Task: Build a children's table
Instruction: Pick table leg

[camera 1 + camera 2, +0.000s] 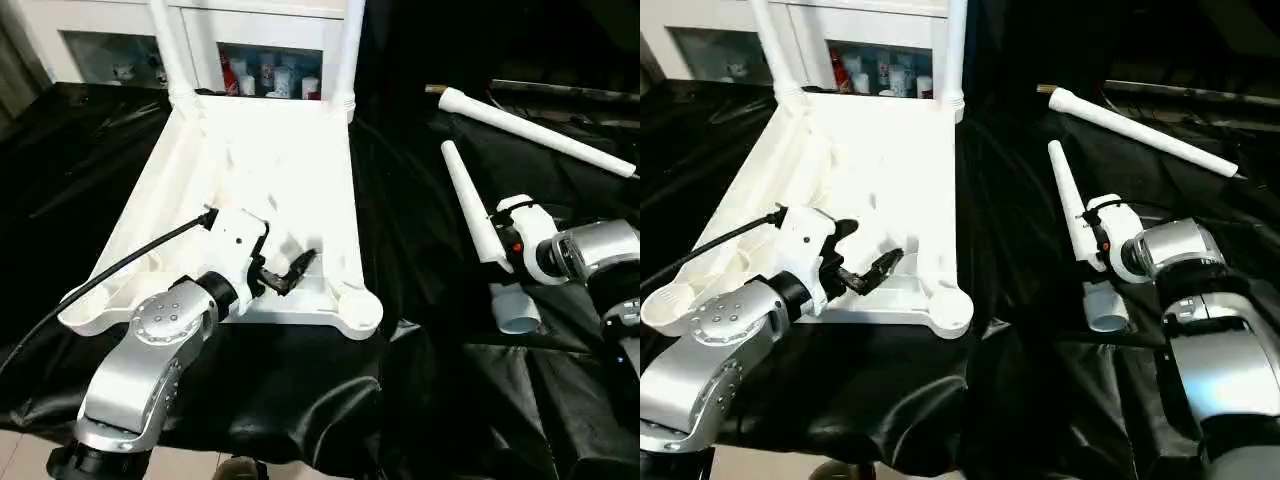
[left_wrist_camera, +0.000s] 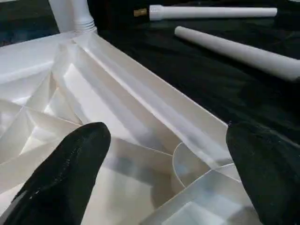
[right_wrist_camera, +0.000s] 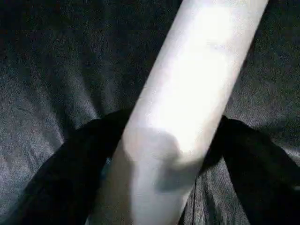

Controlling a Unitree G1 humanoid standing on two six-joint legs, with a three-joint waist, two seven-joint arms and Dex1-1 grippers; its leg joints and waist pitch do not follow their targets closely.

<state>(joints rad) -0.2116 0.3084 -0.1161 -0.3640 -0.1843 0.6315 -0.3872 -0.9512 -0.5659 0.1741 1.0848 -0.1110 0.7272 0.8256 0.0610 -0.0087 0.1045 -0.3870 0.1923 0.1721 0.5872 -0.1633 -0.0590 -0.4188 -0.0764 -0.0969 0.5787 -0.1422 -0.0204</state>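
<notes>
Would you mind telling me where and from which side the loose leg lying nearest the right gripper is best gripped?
Probably around its round shaft, a little above the flared end, coming down from above with one of the fingers on each side. The leg lies flat on the black cloth, tapering away from the robot, and the right gripper already straddles it there.
</notes>
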